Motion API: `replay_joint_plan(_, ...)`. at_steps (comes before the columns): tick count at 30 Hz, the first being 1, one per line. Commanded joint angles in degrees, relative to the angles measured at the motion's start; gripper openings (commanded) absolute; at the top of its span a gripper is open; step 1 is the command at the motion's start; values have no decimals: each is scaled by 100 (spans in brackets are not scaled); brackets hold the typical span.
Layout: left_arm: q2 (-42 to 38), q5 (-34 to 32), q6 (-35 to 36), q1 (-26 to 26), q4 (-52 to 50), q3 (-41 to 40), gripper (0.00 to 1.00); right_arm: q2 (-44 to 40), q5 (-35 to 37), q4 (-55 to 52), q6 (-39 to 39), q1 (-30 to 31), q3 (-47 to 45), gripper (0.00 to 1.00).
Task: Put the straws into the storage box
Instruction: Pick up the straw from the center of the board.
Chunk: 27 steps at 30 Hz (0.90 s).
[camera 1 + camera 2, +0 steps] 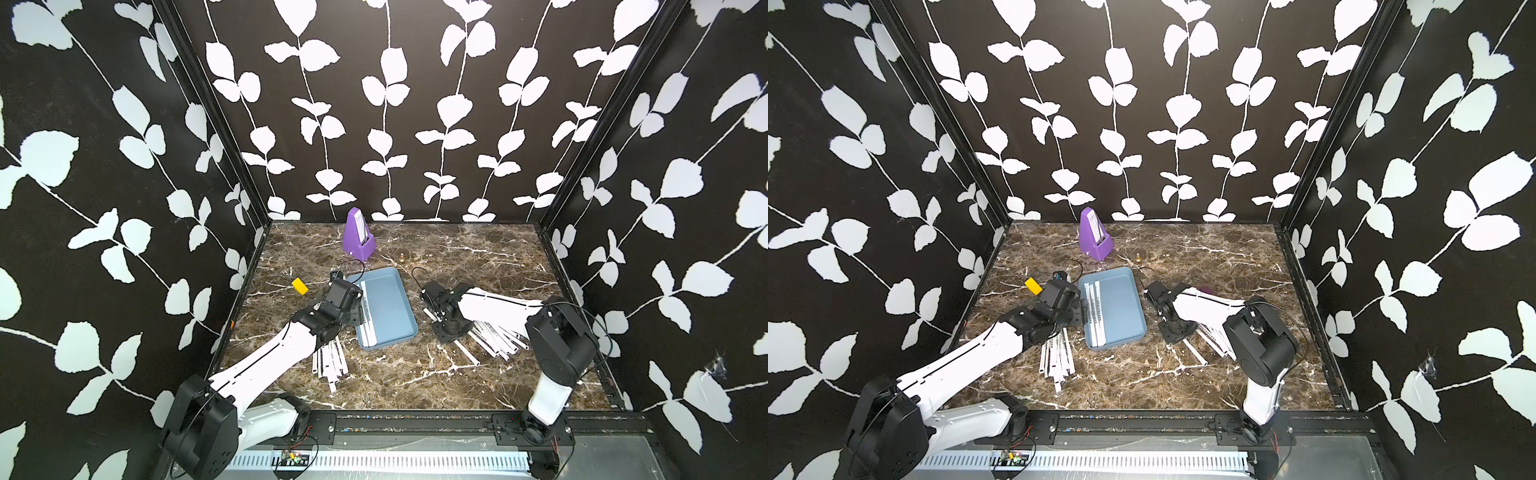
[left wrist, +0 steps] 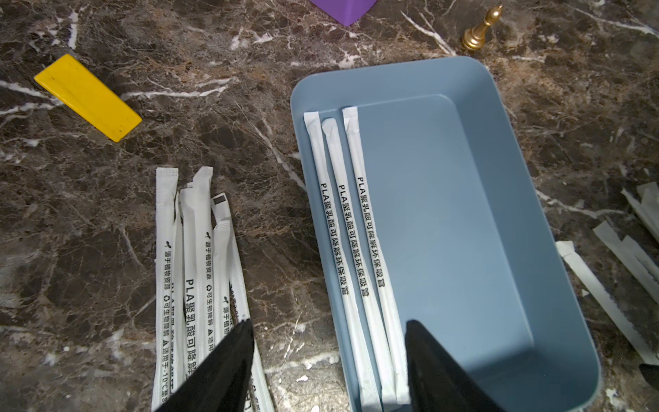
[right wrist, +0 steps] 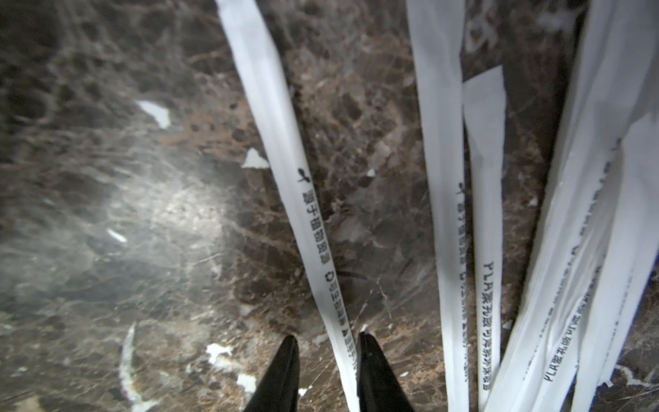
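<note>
The storage box (image 1: 392, 303) (image 1: 1121, 307) (image 2: 463, 214) is a light blue tray in the middle of the marble table. Three straws (image 1: 368, 309) (image 2: 351, 228) lie side by side along its left wall. My left gripper (image 2: 328, 323) (image 1: 356, 318) hangs open over that wall and holds nothing. A loose pile of straws (image 1: 330, 365) (image 2: 194, 267) lies left of the box, a larger one (image 1: 494, 336) (image 3: 585, 214) to its right. My right gripper (image 3: 327, 335) (image 1: 451, 334) is low at that pile. A single straw (image 3: 285, 149) runs between its slightly parted jaws, against one finger.
A purple metronome (image 1: 359, 235) stands at the back. A small gold chess piece (image 1: 402, 258) (image 2: 481, 28) stands behind the box. A yellow block (image 1: 300, 286) (image 2: 87, 96) lies at the left. Patterned walls close in three sides of the table.
</note>
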Motion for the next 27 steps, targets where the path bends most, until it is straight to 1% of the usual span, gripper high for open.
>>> replay_joint_plan(1,-96,32,25,32,14,-70,69,177,-44,-61,-178,-120,155,29)
replay_joint_plan(4,-95,44,10,32,32,-86,69,244,-227,50,-179,-162,98,27)
replay_joint_plan(9,-103,50,41,104,-9,-91,69,170,-534,95,-124,-166,95,13)
replay_joint_plan(12,-122,207,63,333,-96,-89,68,-94,-725,20,-11,-152,127,9)
replay_joint_plan(14,-133,382,67,551,-147,-97,67,-312,-744,-92,114,-107,193,8)
replay_joint_plan(16,-139,453,104,653,-169,-92,66,-499,-727,-202,282,-50,304,7)
replay_joint_plan(19,-105,457,143,663,-250,-69,65,-679,-732,-288,663,195,771,7)
replay_joint_plan(21,-7,512,129,663,-250,-98,63,-559,-810,-216,939,390,1279,7)
replay_joint_plan(23,115,569,118,665,-209,-154,61,-265,-884,26,1209,542,1705,8)
replay_joint_plan(27,333,524,129,679,-205,-140,57,537,-1127,469,1561,585,2598,8)
